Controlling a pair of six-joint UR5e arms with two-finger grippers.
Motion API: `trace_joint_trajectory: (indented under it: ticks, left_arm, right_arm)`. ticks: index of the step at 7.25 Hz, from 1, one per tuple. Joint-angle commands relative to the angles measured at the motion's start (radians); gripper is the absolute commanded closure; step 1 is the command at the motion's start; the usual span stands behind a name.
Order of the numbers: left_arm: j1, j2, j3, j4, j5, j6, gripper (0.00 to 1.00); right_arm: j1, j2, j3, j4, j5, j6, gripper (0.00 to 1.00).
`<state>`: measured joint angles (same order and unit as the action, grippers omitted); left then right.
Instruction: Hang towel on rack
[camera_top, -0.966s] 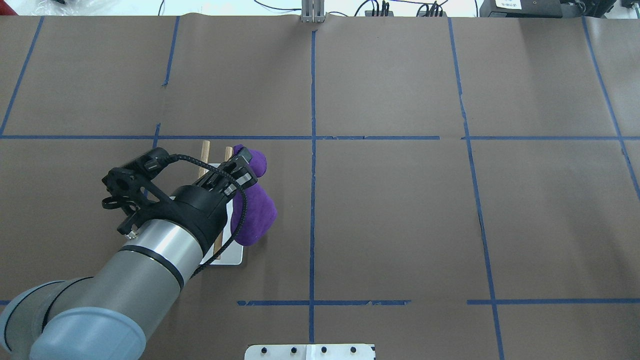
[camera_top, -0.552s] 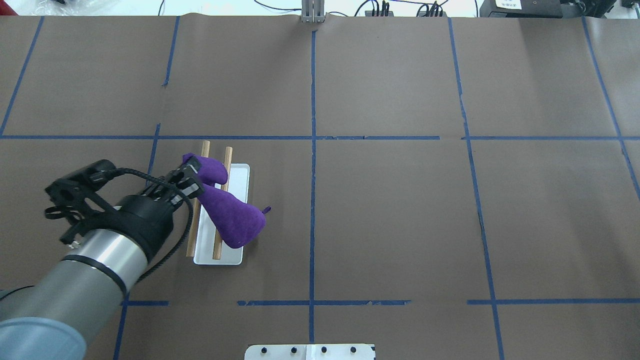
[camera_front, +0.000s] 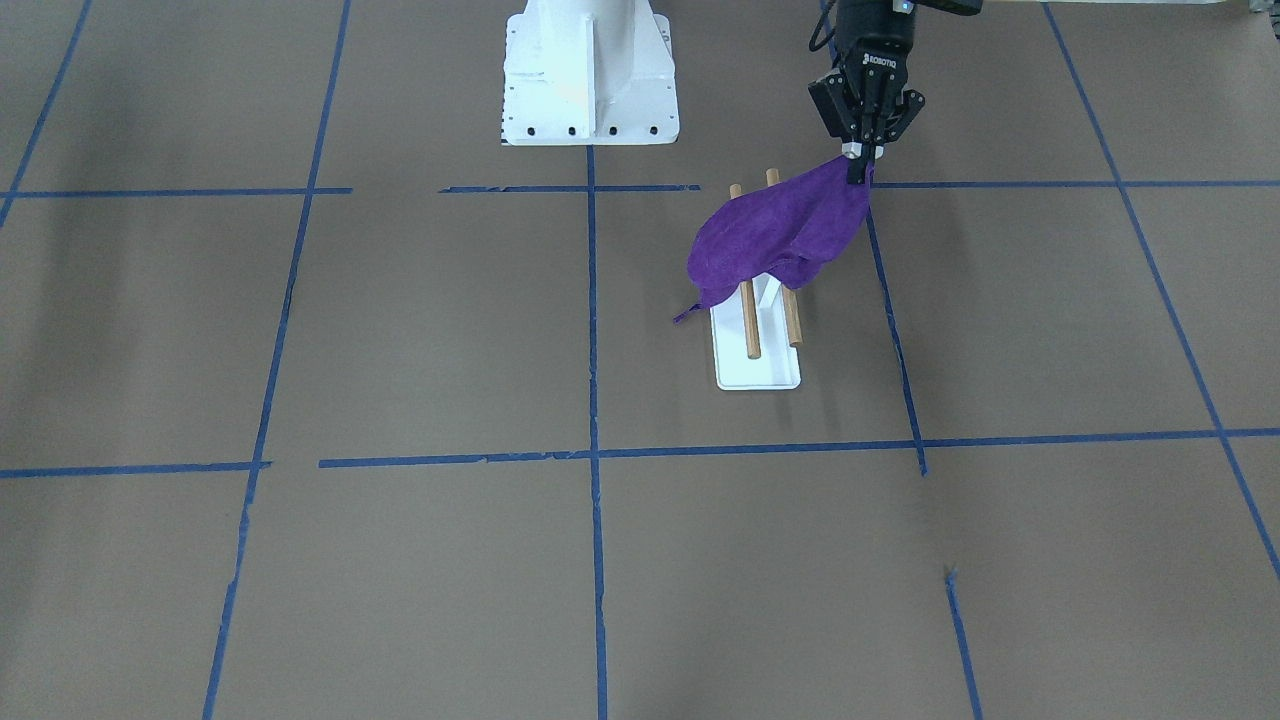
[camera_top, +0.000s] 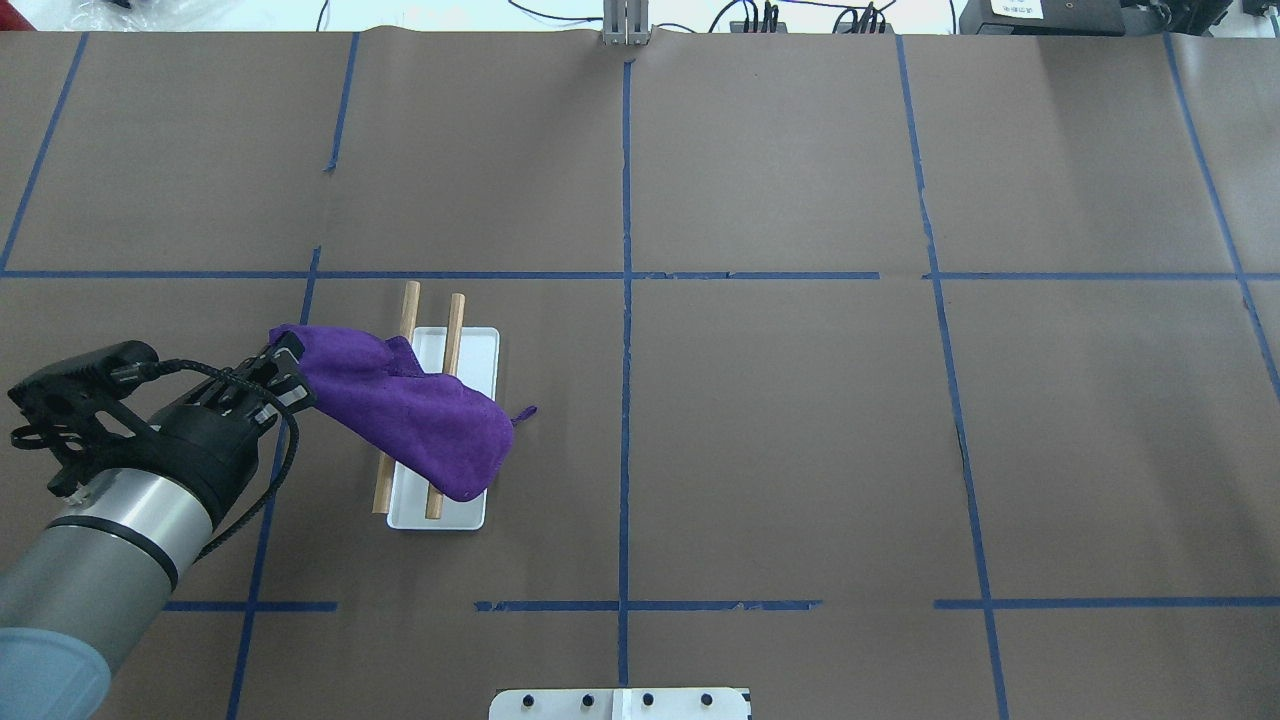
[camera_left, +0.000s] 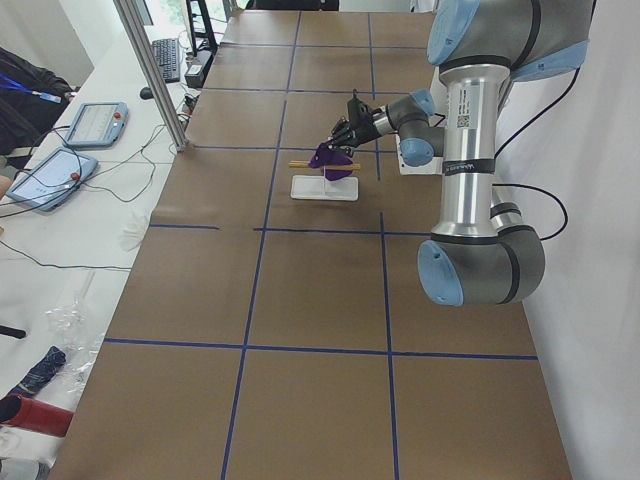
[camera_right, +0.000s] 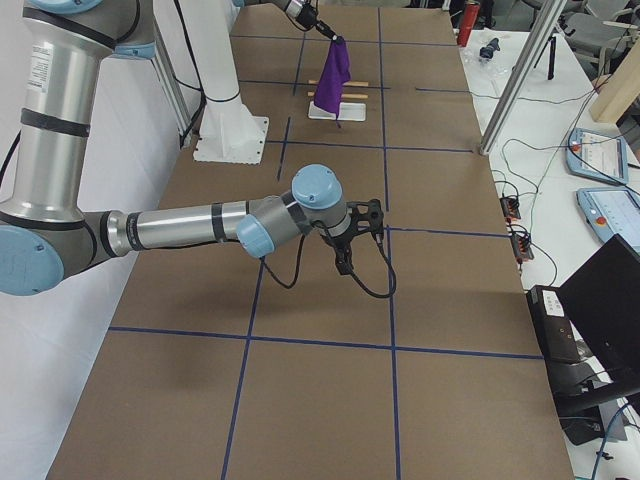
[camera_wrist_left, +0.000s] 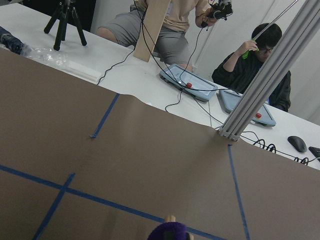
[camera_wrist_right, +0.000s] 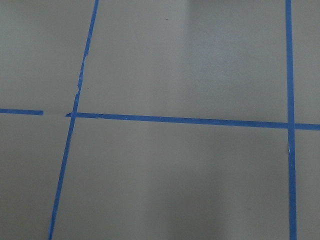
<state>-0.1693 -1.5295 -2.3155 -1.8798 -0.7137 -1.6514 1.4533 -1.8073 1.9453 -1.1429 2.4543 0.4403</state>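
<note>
The purple towel (camera_top: 410, 410) lies draped across both brown dowels of the rack (camera_top: 470, 350), sagging over the white base on the side away from my gripper. One corner is stretched up to my left gripper (camera_top: 285, 360), which is shut on it just left of the rack. In the front-facing view the gripper (camera_front: 858, 170) holds the towel (camera_front: 780, 235) above the rack (camera_front: 760, 375). A bit of towel (camera_wrist_left: 170, 231) shows at the bottom edge of the left wrist view. My right gripper (camera_right: 343, 265) shows only in the exterior right view, far from the rack; I cannot tell its state.
The white robot pedestal (camera_front: 590, 70) stands behind the rack at the robot's side. A metal post (camera_top: 625, 25) stands at the table's far edge, with cables, tablets and seated operators (camera_wrist_left: 260, 65) beyond. Blue tape lines cross the brown table.
My left gripper has moved left across the rack and a little toward the robot, pulling the towel over both dowels. The towel has spread from a bunch into a stretched drape.
</note>
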Motion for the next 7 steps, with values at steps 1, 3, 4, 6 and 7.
trace_joint_trajectory:
  ticks: [1,3,4,6,7]
  left_arm:
    - [-0.001,0.024,0.079,-0.005,0.000,-0.001,1.00]
    - [-0.001,0.031,0.158,-0.006,0.000,-0.001,1.00]
    - [-0.003,0.031,0.160,-0.006,-0.001,0.001,1.00]
    - [-0.003,0.032,0.166,-0.007,-0.006,0.002,0.96]
    - [-0.003,0.031,0.168,-0.012,-0.007,0.001,0.01]
  right_arm:
    - [0.007,-0.004,0.001,0.000,0.017,0.000,0.00]
    - [0.007,-0.003,0.003,-0.001,0.017,0.000,0.00]
    - [0.009,-0.003,0.003,0.000,0.020,0.000,0.00]
    - [0.010,0.000,0.003,0.000,0.020,0.000,0.00]
    - [0.010,0.000,0.004,0.000,0.022,0.000,0.00]
